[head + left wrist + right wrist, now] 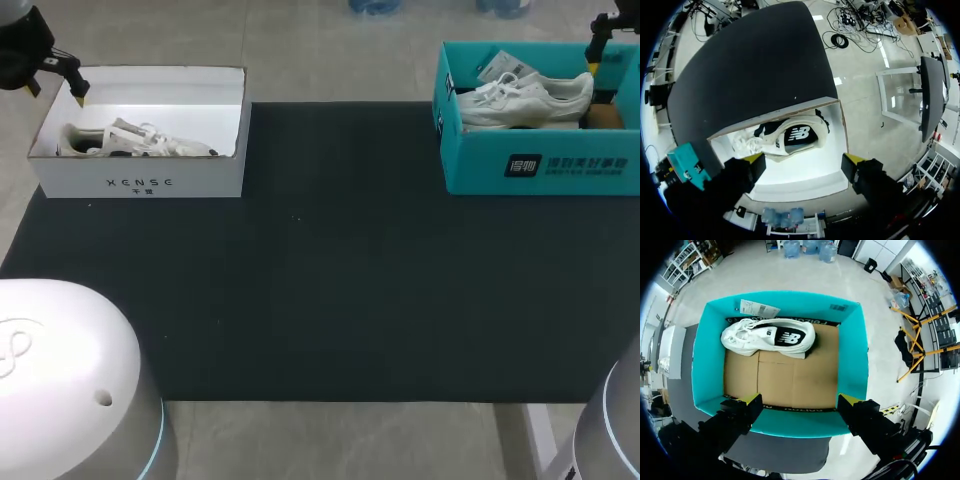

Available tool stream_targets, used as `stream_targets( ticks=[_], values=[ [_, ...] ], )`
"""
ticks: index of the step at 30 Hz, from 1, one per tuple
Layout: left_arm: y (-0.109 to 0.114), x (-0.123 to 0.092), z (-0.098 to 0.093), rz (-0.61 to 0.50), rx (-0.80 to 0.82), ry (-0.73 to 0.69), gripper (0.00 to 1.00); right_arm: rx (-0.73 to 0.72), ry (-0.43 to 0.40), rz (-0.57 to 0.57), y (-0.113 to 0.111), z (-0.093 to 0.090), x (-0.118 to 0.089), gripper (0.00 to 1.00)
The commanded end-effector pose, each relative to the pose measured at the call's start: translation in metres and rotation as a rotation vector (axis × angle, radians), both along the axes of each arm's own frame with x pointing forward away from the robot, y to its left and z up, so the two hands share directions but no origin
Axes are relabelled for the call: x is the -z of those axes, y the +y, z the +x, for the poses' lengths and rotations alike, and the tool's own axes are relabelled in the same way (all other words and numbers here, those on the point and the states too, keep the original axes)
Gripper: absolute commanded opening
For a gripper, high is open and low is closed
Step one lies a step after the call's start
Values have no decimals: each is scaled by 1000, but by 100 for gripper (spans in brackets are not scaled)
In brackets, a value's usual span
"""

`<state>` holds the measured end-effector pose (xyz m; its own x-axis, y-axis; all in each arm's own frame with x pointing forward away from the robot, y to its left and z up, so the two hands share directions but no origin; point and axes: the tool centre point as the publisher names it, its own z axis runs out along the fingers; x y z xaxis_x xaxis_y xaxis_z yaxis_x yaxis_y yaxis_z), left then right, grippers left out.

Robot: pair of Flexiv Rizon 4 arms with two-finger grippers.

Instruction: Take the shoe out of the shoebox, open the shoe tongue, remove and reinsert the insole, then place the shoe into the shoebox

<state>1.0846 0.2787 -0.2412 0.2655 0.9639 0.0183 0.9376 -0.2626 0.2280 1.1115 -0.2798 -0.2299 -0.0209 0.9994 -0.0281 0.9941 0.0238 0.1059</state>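
While the left gripper (pixel 804 161) hovered open, well apart from the teal shoebox (pixel 852 365), the right gripper (pixel 800 401) hung open above it. The white shoe (pixel 767 337) lay inside, likely light and soft, best pinched at the collar.

I see dark lettering on the white shoebox (pixel 200 178) front and a white logo with characters on the teal shoebox (pixel 480 172) front. The white-box shoe (pixel 790 136) and the teal-box shoe (pixel 767 337) each bear a side logo; the paper tag (pixel 759 308) is too small for me to read
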Motion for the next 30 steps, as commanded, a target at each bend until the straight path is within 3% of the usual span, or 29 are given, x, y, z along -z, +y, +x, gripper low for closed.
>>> stream_targets(
  ticks=[1,9,20,30],
  values=[
    [0,0,-1,2,0,-1,100,47,89,-4,12,34,10,100],
    [0,0,-1,2,0,-1,100,128,61,2,8,62,24,100],
    [0,0,-1,2,0,-1,100,116,36,-1,3,95,49,100],
    [0,0,-1,2,0,-1,100,84,34,12,-8,96,86,100]
  ],
)
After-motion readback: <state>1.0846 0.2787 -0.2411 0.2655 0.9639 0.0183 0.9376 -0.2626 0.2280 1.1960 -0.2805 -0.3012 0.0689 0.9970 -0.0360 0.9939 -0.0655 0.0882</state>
